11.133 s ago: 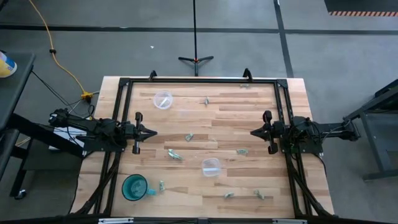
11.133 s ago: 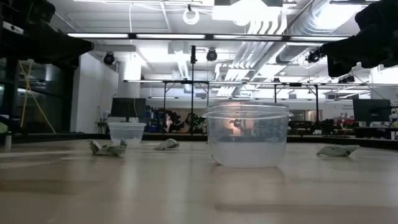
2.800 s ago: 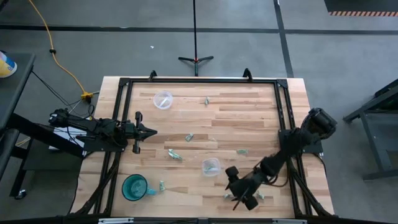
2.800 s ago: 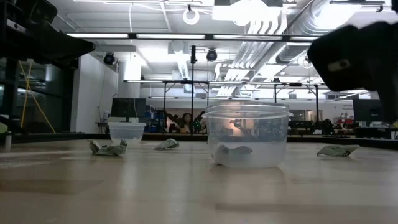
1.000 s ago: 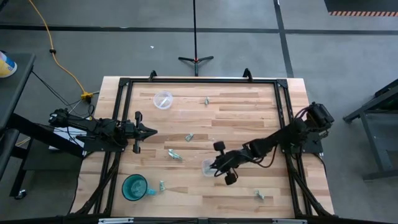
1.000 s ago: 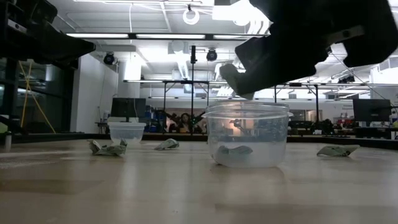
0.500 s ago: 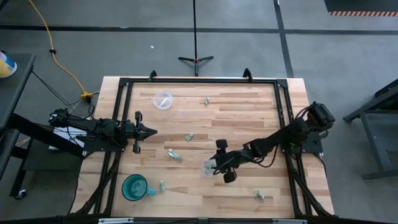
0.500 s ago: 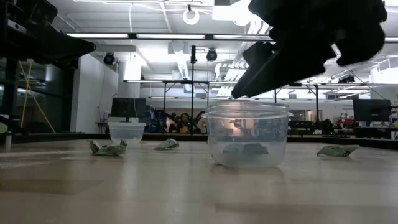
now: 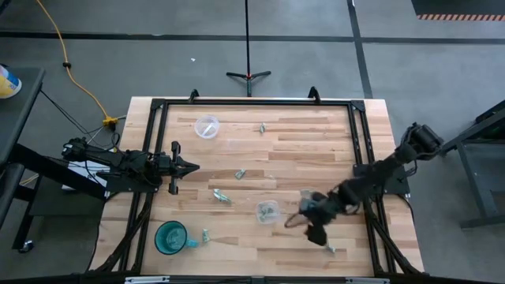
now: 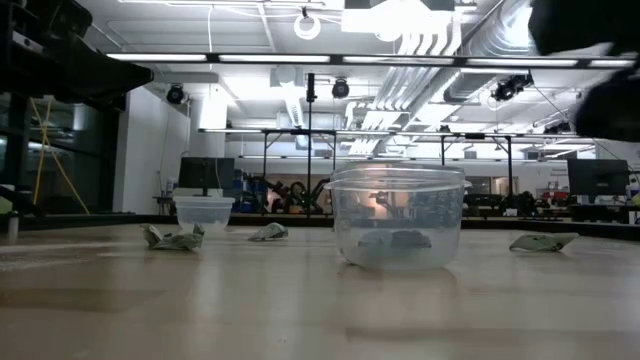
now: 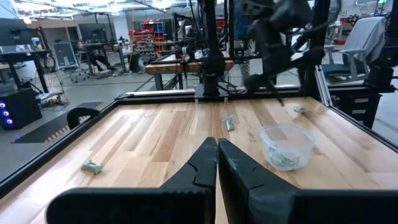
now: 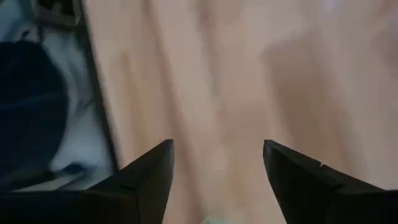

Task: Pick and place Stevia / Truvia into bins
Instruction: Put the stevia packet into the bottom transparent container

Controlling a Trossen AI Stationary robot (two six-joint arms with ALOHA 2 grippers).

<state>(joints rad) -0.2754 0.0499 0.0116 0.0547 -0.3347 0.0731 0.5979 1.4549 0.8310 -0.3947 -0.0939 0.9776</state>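
Observation:
The nearer clear cup (image 9: 267,211) stands on the table with pale green sachets (image 10: 395,240) lying in its bottom. The second clear cup (image 9: 207,126) stands at the far left. Loose sachets lie flat on the wood at the far middle (image 9: 261,127), the middle (image 9: 240,174), left of the near cup (image 9: 221,196), beside the teal cup (image 9: 205,234) and near the front right (image 9: 330,248). My right gripper (image 9: 293,222) is just right of the near cup; it is open and empty in the right wrist view (image 12: 217,180). My left gripper (image 9: 191,167) waits shut at the table's left.
A teal handled cup (image 9: 170,237) stands at the near left corner. A black frame (image 9: 355,142) runs along the table's left, far and right sides. A loose sachet lies between the two clear cups. The low view shows the room's benches behind the table.
My right gripper hung over the near clear cup a second ago. It has since drawn back from the cup toward the table's right and near edges. The sachets in the cup's bottom show as a larger, darker heap than before.

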